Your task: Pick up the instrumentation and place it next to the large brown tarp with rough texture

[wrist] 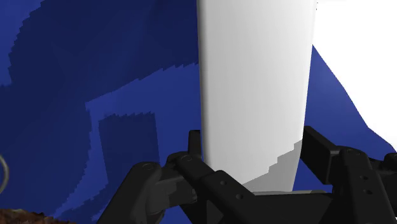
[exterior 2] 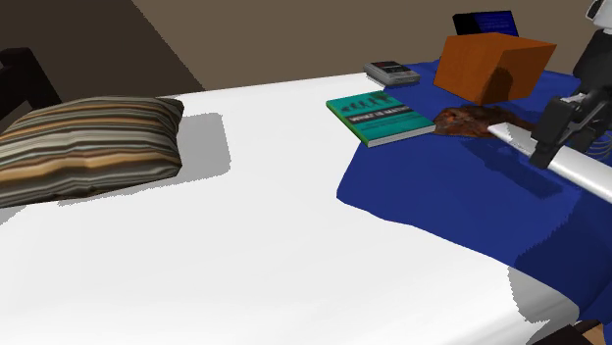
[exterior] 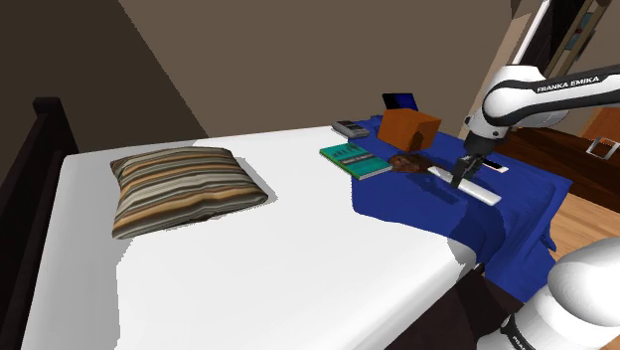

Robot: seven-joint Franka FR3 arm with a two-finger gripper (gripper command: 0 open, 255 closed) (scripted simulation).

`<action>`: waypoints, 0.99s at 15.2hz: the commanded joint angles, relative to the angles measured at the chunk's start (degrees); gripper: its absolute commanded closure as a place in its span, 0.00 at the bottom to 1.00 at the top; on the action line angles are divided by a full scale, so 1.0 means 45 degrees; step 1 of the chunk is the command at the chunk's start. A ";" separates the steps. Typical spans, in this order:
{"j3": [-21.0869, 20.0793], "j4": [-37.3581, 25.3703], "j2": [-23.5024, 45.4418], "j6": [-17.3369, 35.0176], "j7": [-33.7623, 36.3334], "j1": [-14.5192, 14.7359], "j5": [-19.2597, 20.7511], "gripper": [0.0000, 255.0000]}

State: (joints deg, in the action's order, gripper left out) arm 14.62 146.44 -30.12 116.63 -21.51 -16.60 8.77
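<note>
**Your gripper is clenched on the white bar**

You have the gripper (exterior: 463, 177) clamped across the long white instrument bar (exterior: 483, 192), with a finger (wrist: 191, 162) pressed to each side. The bar is just beside the rough brown tarp (exterior: 407, 162). Both are over the blue blanket (exterior: 417, 209).

Bare bed (exterior: 298, 263) between pillow (exterior: 184, 189) and book (exterior: 355, 159); orange box (exterior: 409, 127), brown tarp (exterior: 407, 163) near end effector (exterior: 459, 182)

My arm (exterior: 542, 97) is glossy white, built of rounded links with dark joints, and one link carries FRANKA EMIKA in white capitals on a black band. My gripper (exterior: 462, 177) is all black; its blocky fingers (wrist: 331, 156) show small round screw recesses.
</note>
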 commanded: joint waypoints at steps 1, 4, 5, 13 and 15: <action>0.0195 0.0068 0.0192 0.0278 -0.0220 -0.0082 0.0092 1.00; 0.0270 0.0430 0.0416 0.0863 -0.0221 -0.0087 0.0124 1.00; 0.0295 0.0545 0.0499 0.1061 -0.0223 -0.0088 0.0133 1.00; 0.0511 0.1373 0.1317 0.2702 -0.0253 -0.0073 0.0182 1.00; 0.0567 0.1551 0.1566 0.3127 -0.0268 -0.0062 0.0182 1.00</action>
State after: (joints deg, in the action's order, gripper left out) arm 17.05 153.01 -23.64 129.68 -22.69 -16.90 9.60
